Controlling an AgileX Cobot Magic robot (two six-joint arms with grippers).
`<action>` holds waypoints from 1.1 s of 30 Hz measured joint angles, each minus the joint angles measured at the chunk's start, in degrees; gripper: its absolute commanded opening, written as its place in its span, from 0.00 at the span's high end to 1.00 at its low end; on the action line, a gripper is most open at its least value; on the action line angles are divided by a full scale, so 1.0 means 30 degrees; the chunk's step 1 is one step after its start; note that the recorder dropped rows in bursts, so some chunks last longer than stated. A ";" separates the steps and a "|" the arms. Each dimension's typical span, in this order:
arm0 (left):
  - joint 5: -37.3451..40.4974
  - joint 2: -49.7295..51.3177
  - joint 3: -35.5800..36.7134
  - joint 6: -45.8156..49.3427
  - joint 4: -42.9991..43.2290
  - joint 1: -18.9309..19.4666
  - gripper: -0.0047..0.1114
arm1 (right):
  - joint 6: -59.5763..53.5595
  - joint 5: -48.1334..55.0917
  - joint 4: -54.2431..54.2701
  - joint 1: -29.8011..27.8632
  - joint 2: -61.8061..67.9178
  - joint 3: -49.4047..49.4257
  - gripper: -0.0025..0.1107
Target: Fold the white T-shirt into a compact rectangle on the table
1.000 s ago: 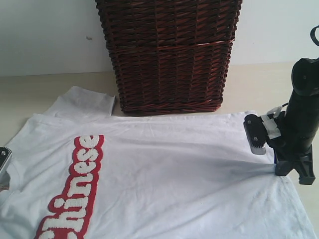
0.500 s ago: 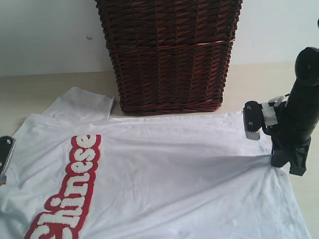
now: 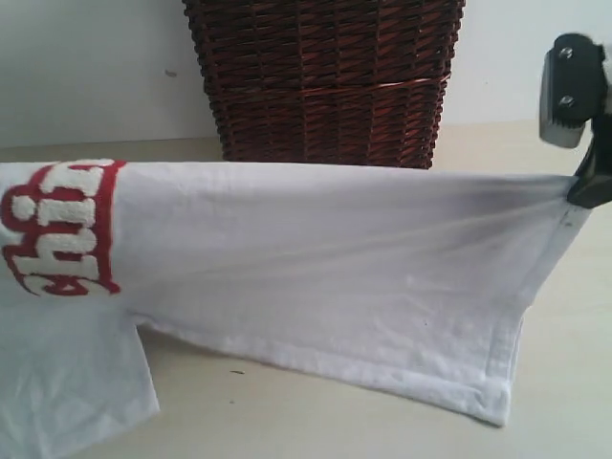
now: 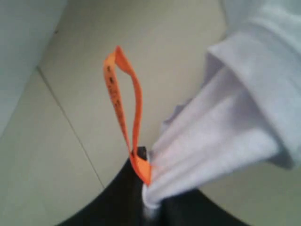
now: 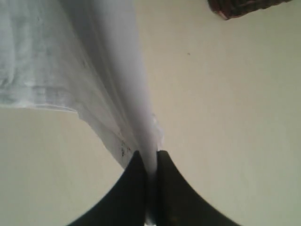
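Observation:
The white T-shirt (image 3: 316,268) hangs stretched in the air above the table (image 3: 287,411), its red-outlined lettering (image 3: 62,225) at the left and its hem drooping toward the tabletop. My right gripper (image 3: 585,188) is shut on the shirt's right edge; in the right wrist view its jaws (image 5: 150,160) pinch the cloth (image 5: 94,61). In the left wrist view my left gripper (image 4: 149,188) is shut on bunched collar fabric (image 4: 225,127) beside the orange tag (image 4: 123,103). The left gripper is outside the exterior view.
A dark brown wicker basket (image 3: 325,76) stands at the back of the table, just behind the raised shirt; its corner shows in the right wrist view (image 5: 244,7). A pale wall rises behind it. Bare tabletop (image 3: 335,426) shows under the hanging hem.
The shirt, flat on the table a second ago, now hangs lifted. My left gripper closed on the collar. Both grippers rose, the right one up to the frame's top right.

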 measured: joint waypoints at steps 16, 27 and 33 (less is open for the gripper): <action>0.1088 -1.1576 -0.0027 -0.4088 -0.0779 0.0751 0.96 | 0.1937 0.3638 0.2224 0.0827 -0.9420 0.0253 0.98; 0.3610 -1.2181 0.0285 -0.4659 -0.0903 0.0666 0.96 | 0.3612 0.4665 0.0872 0.2049 -0.9532 0.2322 0.98; -0.3218 -0.6303 0.5422 -0.4659 0.0062 0.0623 0.96 | 0.2778 -0.2642 -0.0102 0.2049 -0.1086 0.4407 0.98</action>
